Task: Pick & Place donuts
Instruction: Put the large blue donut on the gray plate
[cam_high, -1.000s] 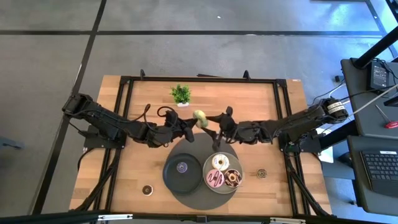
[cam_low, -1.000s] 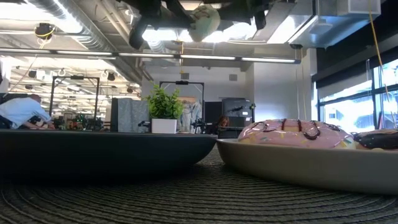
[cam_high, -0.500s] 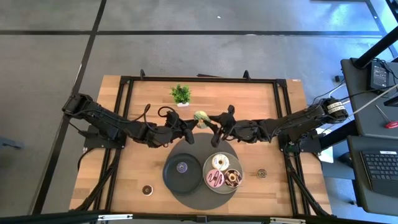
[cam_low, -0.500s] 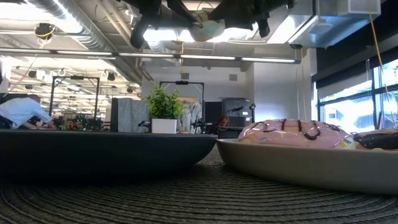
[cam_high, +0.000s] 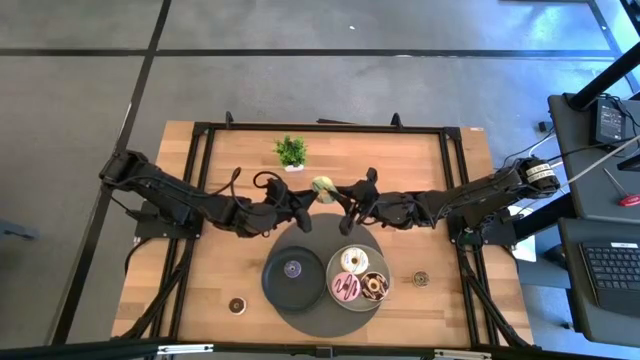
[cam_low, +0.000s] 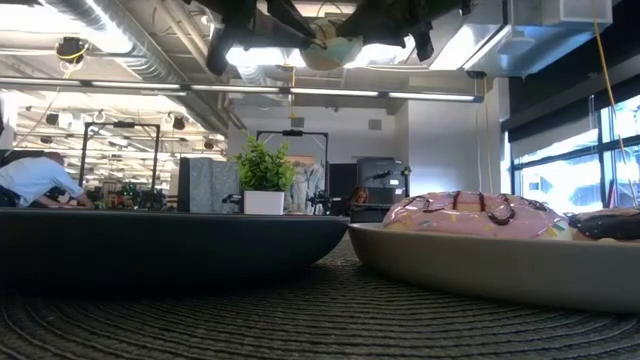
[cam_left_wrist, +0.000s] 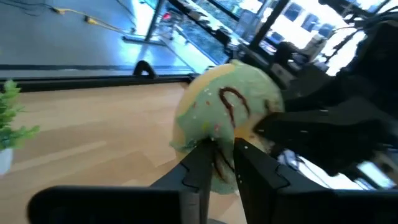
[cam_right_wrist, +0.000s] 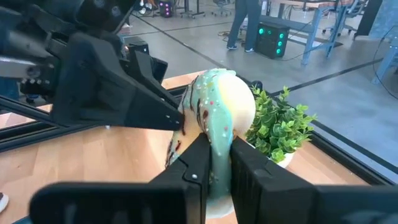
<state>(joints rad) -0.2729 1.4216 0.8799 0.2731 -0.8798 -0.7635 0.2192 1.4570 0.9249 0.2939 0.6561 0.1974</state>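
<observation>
Green-iced donut (cam_high: 322, 186) hangs in the air between both arms, above the wooden surface (cam_high: 200, 170) beside the potted plant (cam_high: 291, 151). From the left, the left claw (cam_high: 308, 198) is clamped on one edge; from the right, the right claw (cam_high: 342, 195) is clamped on the opposite edge, which looks like a handover. Below sit the dark plate (cam_high: 275, 285) with a purple donut (cam_high: 292, 268) and the grey plate (cam_high: 352, 304) holding three iced donuts. Concrete floor surrounds the frame.
</observation>
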